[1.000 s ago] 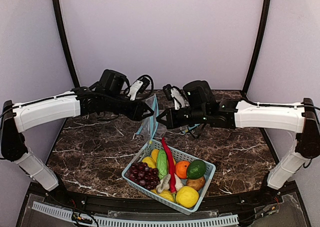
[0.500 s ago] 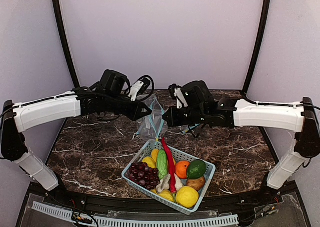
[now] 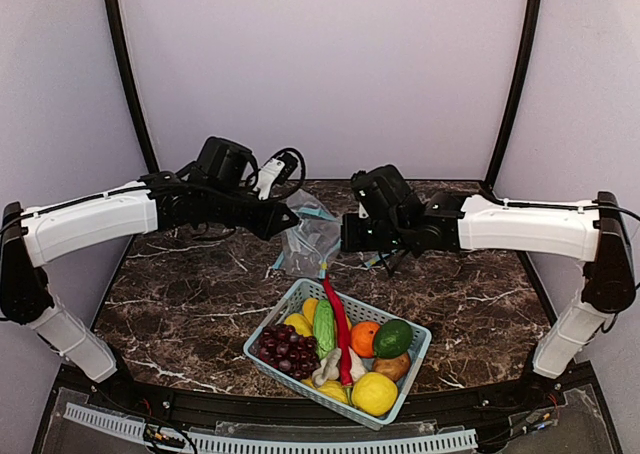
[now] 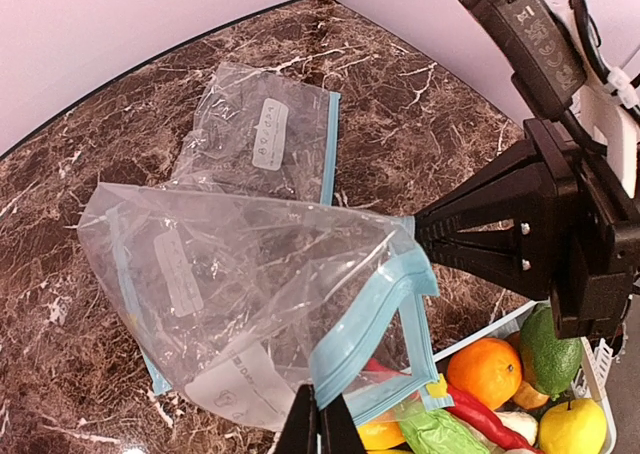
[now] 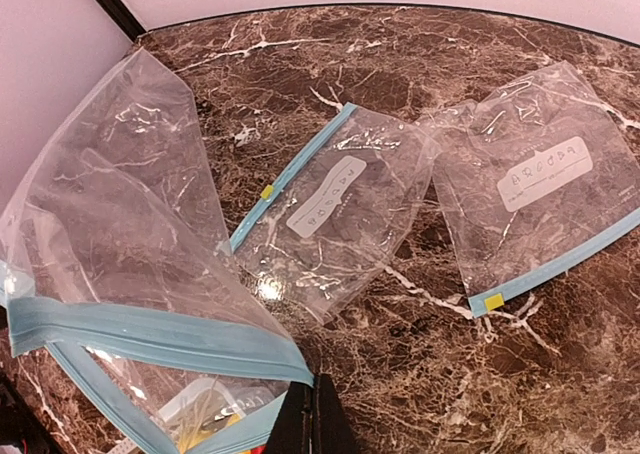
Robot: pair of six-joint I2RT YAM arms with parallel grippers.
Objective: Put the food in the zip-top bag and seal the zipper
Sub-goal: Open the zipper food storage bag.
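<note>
I have both grippers pinched tight on the small clear plastic zip-top bag (image 3: 315, 242), holding it over the middle of the dark marble table (image 3: 180, 304). I cannot tell whether its lower corner touches the surface. My left gripper (image 4: 320, 429) clamps one lip of the light blue zipper (image 4: 365, 329). My right gripper (image 5: 313, 419) nips the mouth's other side, and the mouth gapes a little between them.

The round orange (image 3: 364, 338), dark green avocado (image 3: 393, 337) and light green bumpy gourd (image 3: 324, 326) lie in a pale blue plastic basket (image 3: 422, 346) by the table's near edge, just in front of the bag. A long red chili (image 3: 338, 319) lies between gourd and orange, with purple grapes (image 3: 283, 349) and a yellow lemon (image 3: 374, 392) packed alongside. Two spare clear bags (image 5: 340, 209) (image 5: 530, 189) lie flat toward the far edge.
</note>
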